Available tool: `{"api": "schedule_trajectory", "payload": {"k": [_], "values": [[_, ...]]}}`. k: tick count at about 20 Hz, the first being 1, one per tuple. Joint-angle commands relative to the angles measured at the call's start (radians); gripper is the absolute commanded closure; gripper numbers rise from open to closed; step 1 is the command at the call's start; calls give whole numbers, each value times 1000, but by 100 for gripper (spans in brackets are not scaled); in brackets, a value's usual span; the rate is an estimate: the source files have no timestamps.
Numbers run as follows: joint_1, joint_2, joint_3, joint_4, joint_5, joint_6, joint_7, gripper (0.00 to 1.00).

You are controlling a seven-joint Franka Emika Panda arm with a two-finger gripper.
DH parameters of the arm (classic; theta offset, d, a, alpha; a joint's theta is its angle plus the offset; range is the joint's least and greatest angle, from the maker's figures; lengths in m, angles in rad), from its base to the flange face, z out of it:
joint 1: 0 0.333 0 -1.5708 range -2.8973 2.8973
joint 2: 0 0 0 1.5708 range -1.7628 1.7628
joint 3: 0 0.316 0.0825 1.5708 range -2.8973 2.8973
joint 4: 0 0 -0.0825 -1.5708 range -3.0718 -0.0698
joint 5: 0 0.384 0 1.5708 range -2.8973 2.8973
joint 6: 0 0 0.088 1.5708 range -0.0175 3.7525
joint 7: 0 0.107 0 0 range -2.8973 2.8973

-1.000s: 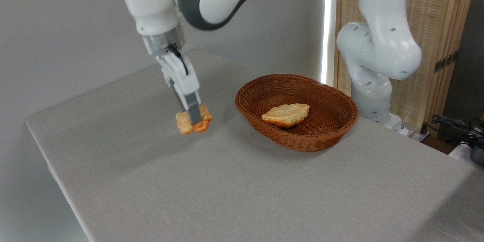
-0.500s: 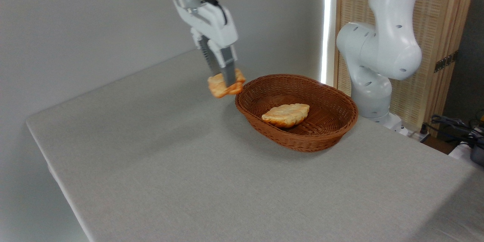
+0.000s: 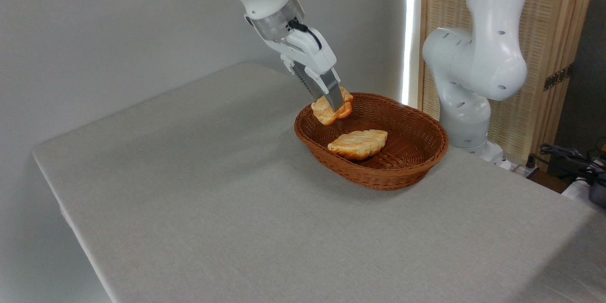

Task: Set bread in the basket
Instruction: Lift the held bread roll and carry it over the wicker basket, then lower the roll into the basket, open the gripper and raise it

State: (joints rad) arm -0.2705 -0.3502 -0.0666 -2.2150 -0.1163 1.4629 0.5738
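Since the earlier frame, the bread (image 3: pixel 330 110) has travelled with the gripper (image 3: pixel 334 106) from just outside the left rim to a position above the basket (image 3: pixel 402 170) interior. Gripper fingers are pinched on the bread, holding it clear of the wicker, over the rear-left portion of the basket. A paler, ridged pastry (image 3: pixel 358 143) lies on the basket floor, below and to the right of the gripper, apart from the bread. The basket stands on the grey table (image 3: pixel 213 208).

Arm slants down to the right, pincer (image 3: pixel 334 105) fingers part open, gripping the bread
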Motion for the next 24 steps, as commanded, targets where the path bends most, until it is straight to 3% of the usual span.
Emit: {"api": "schedule_trajectory", "payload": {"k": [1,5,15,21,24], "values": [[-12,17,7,-3,-13,-7,-11,0],[-47,48,7,-3,-13,-6,-12,0],[-67,53,7,6,-8,8,-9,0],[-56,51,39,90,6,201,-8,0],[-56,53,73,113,72,307,-9,0]]}}
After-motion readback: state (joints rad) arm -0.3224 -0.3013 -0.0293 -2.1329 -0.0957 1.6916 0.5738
